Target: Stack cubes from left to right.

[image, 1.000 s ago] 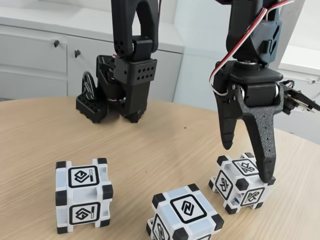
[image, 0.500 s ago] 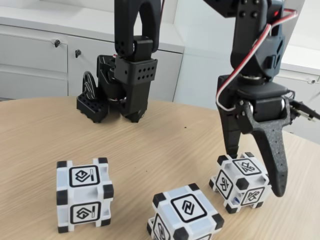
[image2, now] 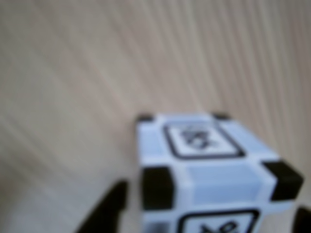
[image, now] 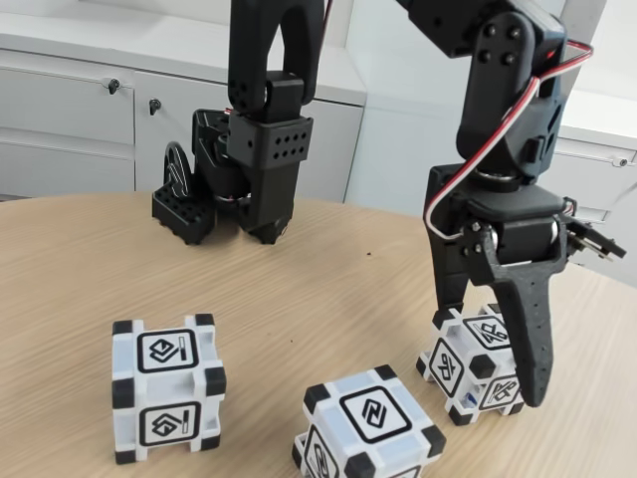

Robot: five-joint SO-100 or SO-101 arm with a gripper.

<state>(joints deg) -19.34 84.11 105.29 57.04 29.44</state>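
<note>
Fingers (image: 490,351) have descended, apart, straddling your right-hand cube (image: 476,363); all three cubes remain unstacked on the surface (image: 328,279).

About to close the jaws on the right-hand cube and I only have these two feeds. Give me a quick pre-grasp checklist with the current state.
1. Jaws open: ok; the gripper stands spread in the fixed view.
2. Fingers straddle the right cube: ok; one finger behind it, one in front.
3. Cube centred between the fingers: cannot tell; the wrist view is blurred.
4. Cube flat on the table: ok.
5. Middle cube apart from the grasp: ok.
6. Left cube apart, upright: ok.
</note>
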